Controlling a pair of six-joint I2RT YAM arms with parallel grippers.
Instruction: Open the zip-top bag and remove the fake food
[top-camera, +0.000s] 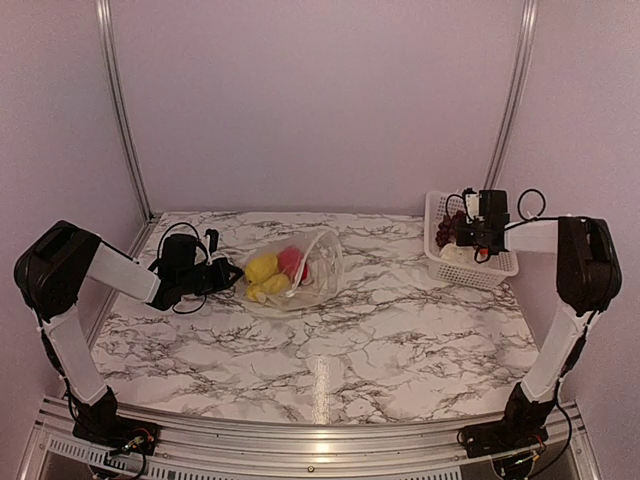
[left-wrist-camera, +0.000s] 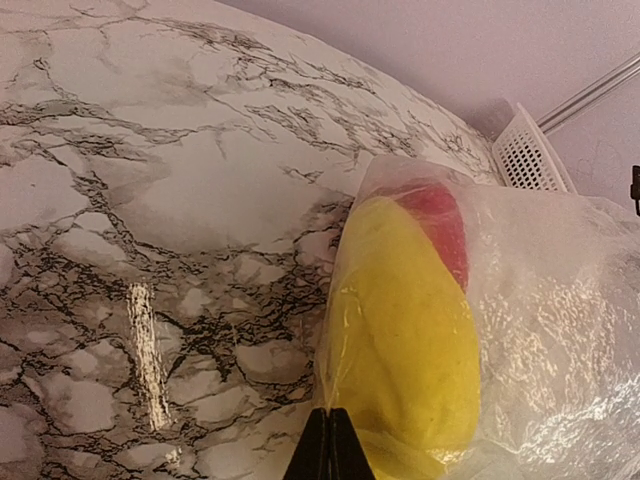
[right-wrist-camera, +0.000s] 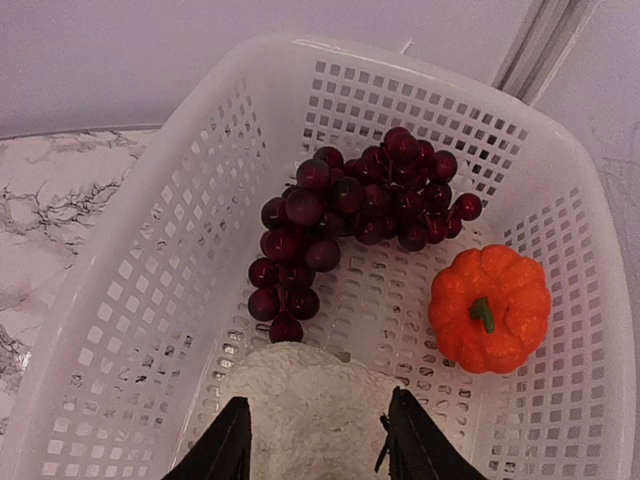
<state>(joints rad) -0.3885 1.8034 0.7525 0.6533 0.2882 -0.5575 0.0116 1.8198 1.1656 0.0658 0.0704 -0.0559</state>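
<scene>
Both arms are showing from overhead: the left gripper (top-camera: 207, 272) is pinching the left edge of the clear, crinkly plastic zip-top bag (top-camera: 312, 272), which is lying left of the middle of the marble-patterned table (top-camera: 350, 350) with yellow toy pieces (top-camera: 262, 270) and a red piece (top-camera: 291, 260) inside. The right gripper (top-camera: 478, 240) is hovering over the white lattice plastic basket (top-camera: 492, 276), its jaws too small to read here. From the left wrist, black fingertips (left-wrist-camera: 316, 460) are pressing together on the bag's film, though the frame's bottom edge is cutting the contact off. From the right wrist, the fingers (right-wrist-camera: 228, 445) are standing apart above a cream-white lumpy piece (right-wrist-camera: 310, 400), partly cropped, beside dark purple grapes (right-wrist-camera: 350, 210) and an orange pumpkin (right-wrist-camera: 490, 308).
</scene>
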